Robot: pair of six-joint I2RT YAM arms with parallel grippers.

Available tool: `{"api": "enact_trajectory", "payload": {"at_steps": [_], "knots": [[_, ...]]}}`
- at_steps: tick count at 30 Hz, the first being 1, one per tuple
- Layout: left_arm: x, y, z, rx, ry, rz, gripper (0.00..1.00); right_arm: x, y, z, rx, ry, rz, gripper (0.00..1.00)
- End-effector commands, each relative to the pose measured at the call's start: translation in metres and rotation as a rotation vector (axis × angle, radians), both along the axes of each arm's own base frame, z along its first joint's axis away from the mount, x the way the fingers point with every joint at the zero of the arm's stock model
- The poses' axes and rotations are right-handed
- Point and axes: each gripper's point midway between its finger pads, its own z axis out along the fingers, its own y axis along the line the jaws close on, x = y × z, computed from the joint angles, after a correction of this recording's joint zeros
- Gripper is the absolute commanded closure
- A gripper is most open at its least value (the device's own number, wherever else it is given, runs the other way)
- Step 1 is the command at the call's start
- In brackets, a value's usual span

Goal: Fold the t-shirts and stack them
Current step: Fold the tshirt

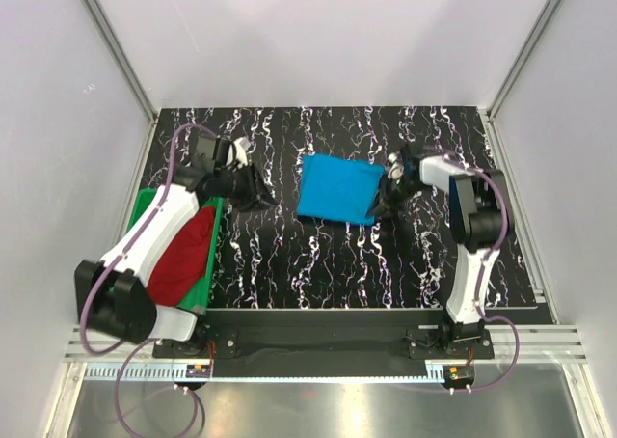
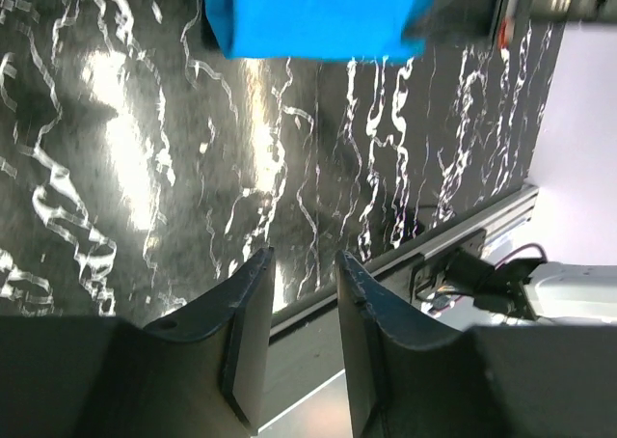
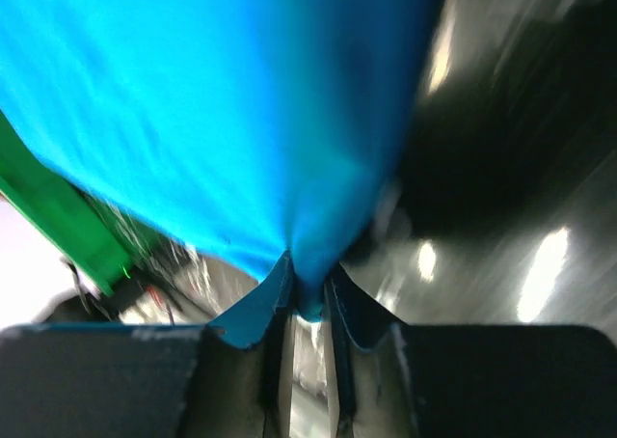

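A black table top (image 1: 289, 264), veined with white like marble, was seen. A sky-blue t-shirt (image 1: 335, 189), folded to a rough rectangle, was laid flat on it, right of centre and toward the far side. A green plastic bin (image 1: 204, 286) was set at the left edge, toward the near side, well apart from the t-shirt.

The blue t-shirt (image 1: 337, 189) is looking like soft matt cloth, pretty smooth, and the red t-shirt (image 1: 188, 260) is showing the same dull fabric look. The tabletop (image 1: 289, 264) is gleaming glossy black with white marble-style veining and throwing back light. The green bin (image 1: 145, 206) is coming across as smooth plastic, and the frame rails (image 1: 116, 47) are reading as pale metal.
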Motion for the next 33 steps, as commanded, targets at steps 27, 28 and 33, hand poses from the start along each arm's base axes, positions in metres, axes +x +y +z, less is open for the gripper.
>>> {"api": "enact_trajectory", "payload": {"at_steps": [27, 28, 33], "knots": [[0.098, -0.127, -0.027, 0.069, -0.293, -0.316, 0.59, -0.068, -0.078, 0.055, -0.257, -0.084, -0.265, 0.36], [0.102, -0.13, -0.041, 0.081, -0.262, -0.324, 0.59, -0.063, -0.077, 0.053, -0.252, -0.081, -0.259, 0.37], [0.123, -0.141, -0.055, 0.095, -0.263, -0.337, 0.57, -0.038, -0.077, 0.047, -0.254, -0.094, -0.239, 0.38]]}}
